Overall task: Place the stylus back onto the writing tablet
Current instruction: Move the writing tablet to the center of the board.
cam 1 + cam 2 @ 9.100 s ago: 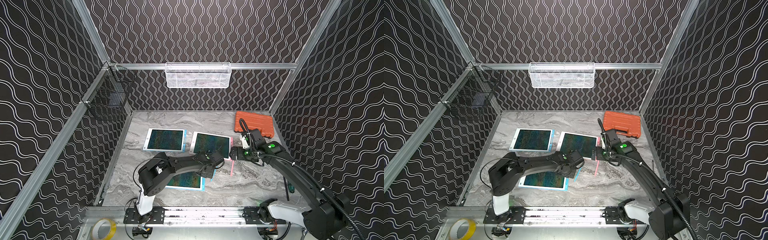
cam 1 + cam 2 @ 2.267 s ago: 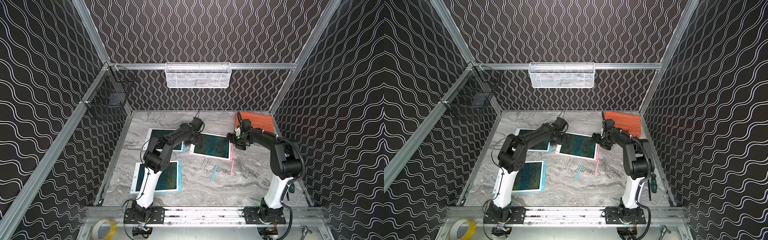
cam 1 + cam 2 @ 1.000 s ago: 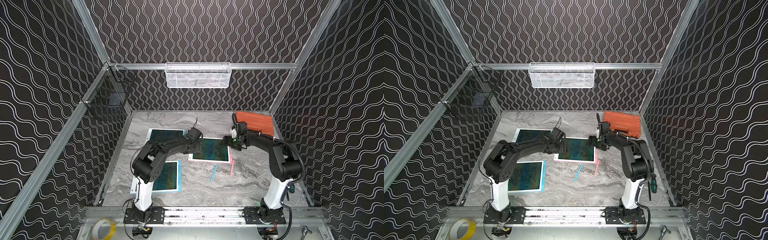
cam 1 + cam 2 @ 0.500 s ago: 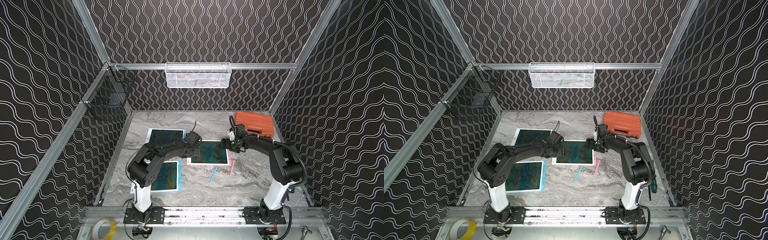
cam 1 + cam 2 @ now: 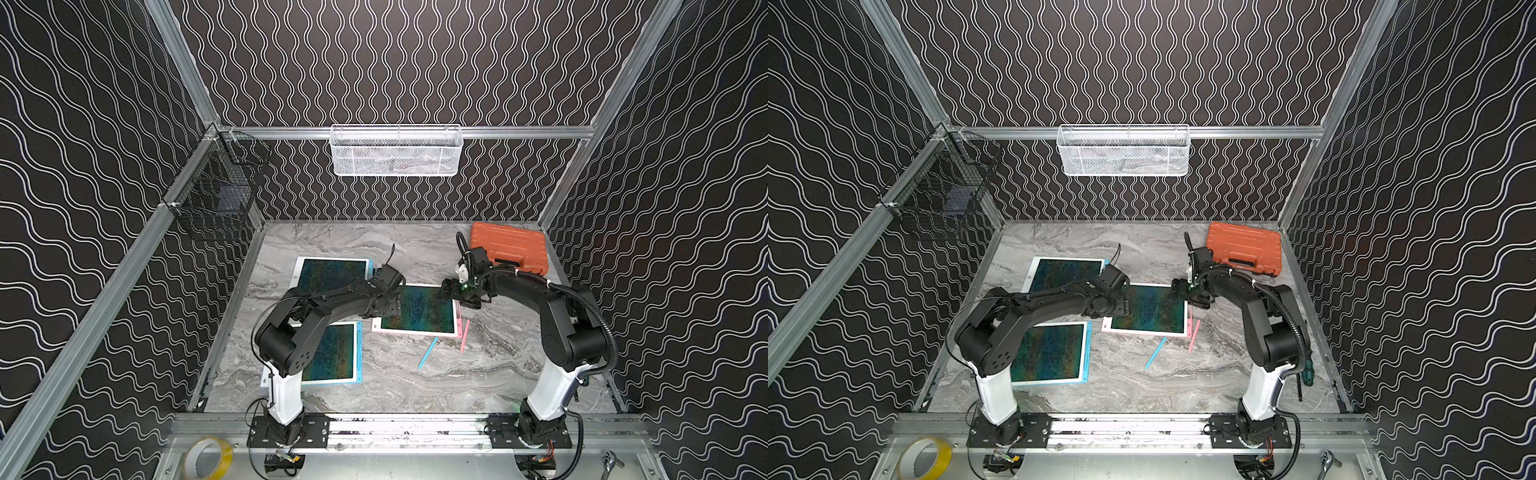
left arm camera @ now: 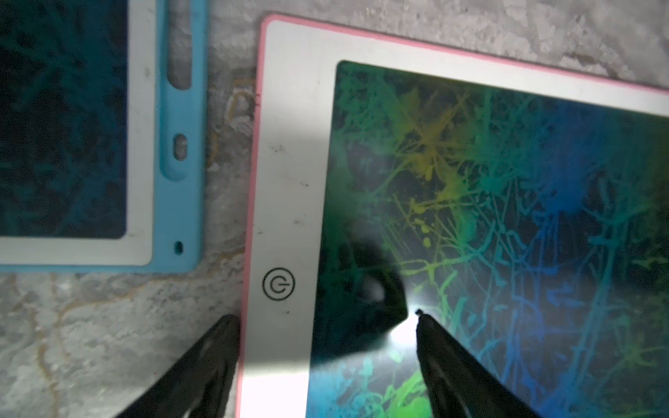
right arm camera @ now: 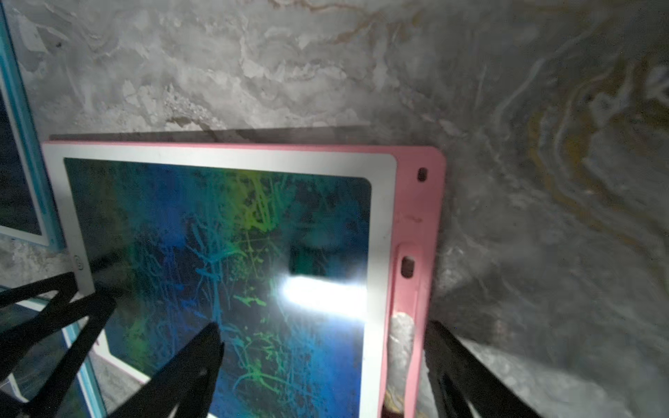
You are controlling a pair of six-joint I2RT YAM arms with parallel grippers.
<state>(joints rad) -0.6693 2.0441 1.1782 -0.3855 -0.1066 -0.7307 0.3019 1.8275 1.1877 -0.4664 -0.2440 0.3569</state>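
Two grippers, jaws spread, clamping nothing | left gripper [image 6: 325, 315] straddles white bezel of glossy pink-framed writing tablet [image 6: 470, 217] by printed circle icon [image 6: 278, 283] | right gripper [image 7: 323, 326] straddles tablet's slotted pink rim | slim pink plastic stylus [image 5: 464, 336] lies on veined marble tabletop [image 5: 415, 386] just beside tablet

Both top views look down; wrist cameras close above pink tablet [image 6: 286, 181]

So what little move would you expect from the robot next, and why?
Probably keep the right gripper at the pink-framed writing tablet, leaving the slim pink stylus lying on the marble tabletop beside it. Its jaws stand open and empty, astride the tablet's slotted pink rim.
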